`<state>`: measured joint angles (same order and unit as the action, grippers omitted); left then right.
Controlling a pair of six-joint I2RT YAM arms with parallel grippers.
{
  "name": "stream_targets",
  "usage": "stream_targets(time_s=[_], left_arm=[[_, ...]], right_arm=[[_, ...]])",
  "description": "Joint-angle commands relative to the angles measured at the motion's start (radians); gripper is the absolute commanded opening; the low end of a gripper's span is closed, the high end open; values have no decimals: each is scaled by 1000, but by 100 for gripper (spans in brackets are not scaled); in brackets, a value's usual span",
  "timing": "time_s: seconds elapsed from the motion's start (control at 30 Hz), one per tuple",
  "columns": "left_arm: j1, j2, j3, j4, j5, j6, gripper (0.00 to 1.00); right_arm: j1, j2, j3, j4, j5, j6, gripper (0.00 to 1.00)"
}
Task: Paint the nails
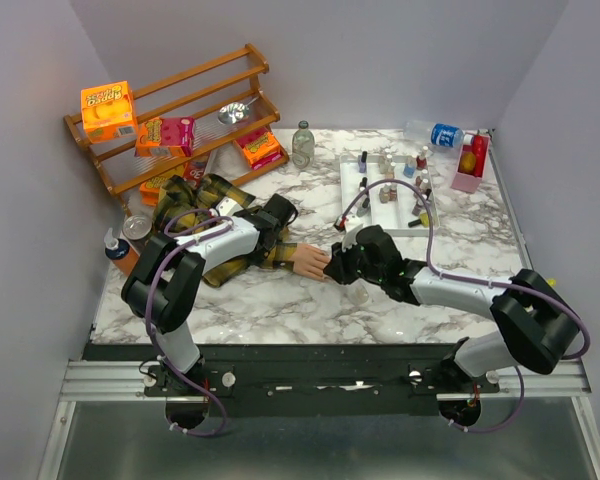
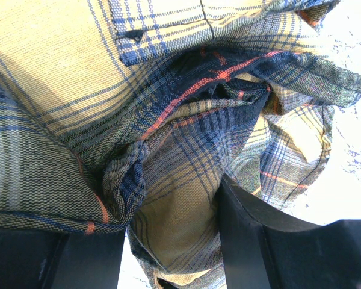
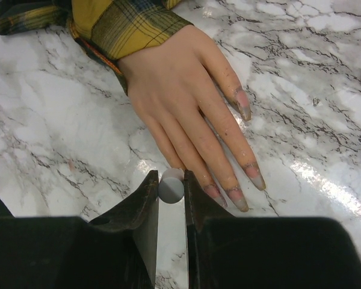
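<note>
2 black-and-white arms (image 1: 230,240), purple cables (image 1: 431,245)

Right hand (image 3: 170,180) tight on a small white round object (image 3: 171,188), beside the mannequin's pink-smudged nails (image 3: 254,174).

The top view looks down on the whole table (image 1: 280,310), its near edge at 6 o'clock. The left wrist view is tight on the plaid sleeve (image 2: 168,120), the right close over the mannequin hand (image 3: 180,96). The top view shows both.

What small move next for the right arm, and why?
Probably a short stroke along the little finger's nail: the right gripper holds the white cap right over that fingertip, while the other nails already look smudged pink.
</note>
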<state>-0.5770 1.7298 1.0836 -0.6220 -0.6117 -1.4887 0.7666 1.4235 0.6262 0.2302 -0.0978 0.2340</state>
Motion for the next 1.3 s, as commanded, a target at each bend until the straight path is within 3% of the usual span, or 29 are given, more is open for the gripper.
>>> stream_targets(time_s=[0.0, 1.27], left_arm=[[6, 36, -22, 16, 35, 27, 54], [6, 34, -24, 15, 32, 27, 53]], right_arm=[[10, 22, 33, -20, 30, -15, 1], [13, 38, 43, -63, 72, -16, 1]])
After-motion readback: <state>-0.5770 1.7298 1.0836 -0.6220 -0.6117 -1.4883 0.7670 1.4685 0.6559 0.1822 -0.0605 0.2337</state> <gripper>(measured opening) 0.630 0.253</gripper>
